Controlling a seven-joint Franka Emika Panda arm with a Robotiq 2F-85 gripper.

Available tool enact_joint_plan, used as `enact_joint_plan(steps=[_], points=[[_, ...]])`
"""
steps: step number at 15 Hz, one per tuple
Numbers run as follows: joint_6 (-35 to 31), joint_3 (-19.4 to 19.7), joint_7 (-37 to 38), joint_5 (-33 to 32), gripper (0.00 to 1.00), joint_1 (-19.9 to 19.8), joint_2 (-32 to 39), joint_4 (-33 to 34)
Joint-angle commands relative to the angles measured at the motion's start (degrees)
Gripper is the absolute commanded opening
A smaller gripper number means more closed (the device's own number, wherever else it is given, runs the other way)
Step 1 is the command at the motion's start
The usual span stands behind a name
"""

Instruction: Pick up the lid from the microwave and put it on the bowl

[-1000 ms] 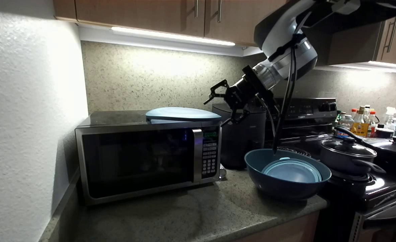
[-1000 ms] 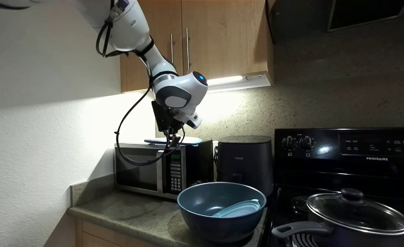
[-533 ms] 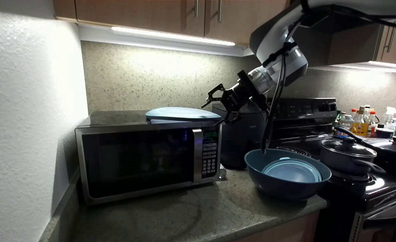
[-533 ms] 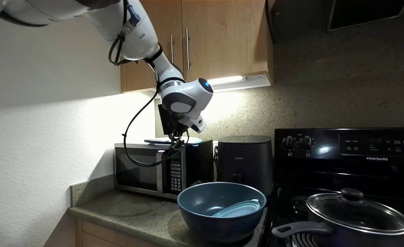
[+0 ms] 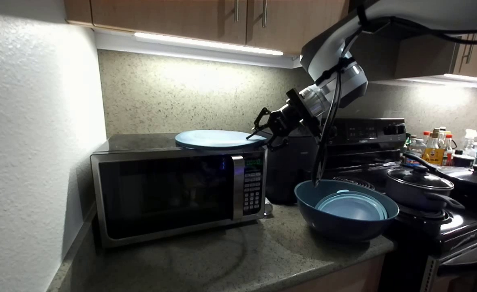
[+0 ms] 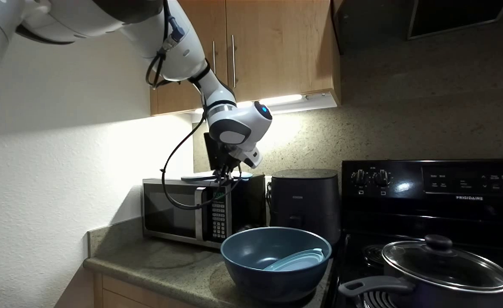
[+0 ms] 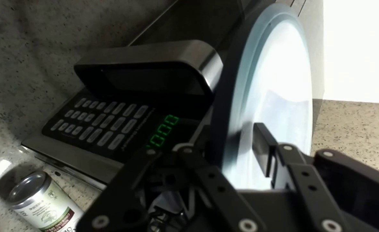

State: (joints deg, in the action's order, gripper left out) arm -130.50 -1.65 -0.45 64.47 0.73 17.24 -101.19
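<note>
The lid (image 5: 216,138), a pale-blue shallow disc, lies on top of the microwave (image 5: 173,194), its near edge reaching over the front and right corner. My gripper (image 5: 258,144) straddles the lid's right rim. In the wrist view one finger pad (image 7: 262,149) stands above the lid's face with a visible gap and casts a shadow on it; the opposite finger is mostly hidden behind the dark rim. The jaws are partly closed but not clamped. The deep blue bowl (image 5: 343,231) sits on the counter to the right, seen in both exterior views.
A smaller light-blue lid (image 5: 351,206) leans inside the bowl. Behind stands a black appliance (image 6: 306,205). Pots, including a lidded pot (image 6: 443,273), are on the stove. A small can (image 7: 44,199) stands beside the microwave. Cabinets (image 6: 277,47) hang above; my arm's cable loops near the bowl.
My gripper has moved left and slightly down to the lid, and its jaws have narrowed around the rim. The lid has tilted, its near edge lower, showing more of its top face.
</note>
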Motion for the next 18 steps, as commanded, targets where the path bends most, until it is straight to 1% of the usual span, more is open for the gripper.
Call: enact_joint_plan(steps=[1,3,4,5,7,9,11,12,14,17,18], points=[[0.3,-0.3,-1.0,2.3,0.04,-0.8,0.7,1.6],[-0.1,0.1,1.2,1.3,0.02,-0.4,0.1,1.4],[-0.1,0.7,4.1,-1.3,0.02,0.1,-1.0,0.2],[-0.3,1.3,6.6,-4.1,0.05,0.6,-2.4,-1.5],[-0.5,2.7,11.9,-9.3,0.03,0.7,-6.1,-5.8],[-0.8,3.6,15.8,-12.0,0.04,0.1,-10.6,-10.7],[-2.8,4.3,19.6,-15.0,0.03,0.1,-15.3,-15.7],[-0.5,2.9,14.5,-10.9,0.11,-0.4,-8.8,-7.1],[-0.9,3.7,16.4,-12.3,0.11,-0.5,-12.8,-11.1],[-1.5,3.8,16.9,-12.6,0.11,-0.5,-14.5,-13.2],[-1.6,3.8,16.9,-12.6,0.03,-0.5,-14.5,-13.3]])
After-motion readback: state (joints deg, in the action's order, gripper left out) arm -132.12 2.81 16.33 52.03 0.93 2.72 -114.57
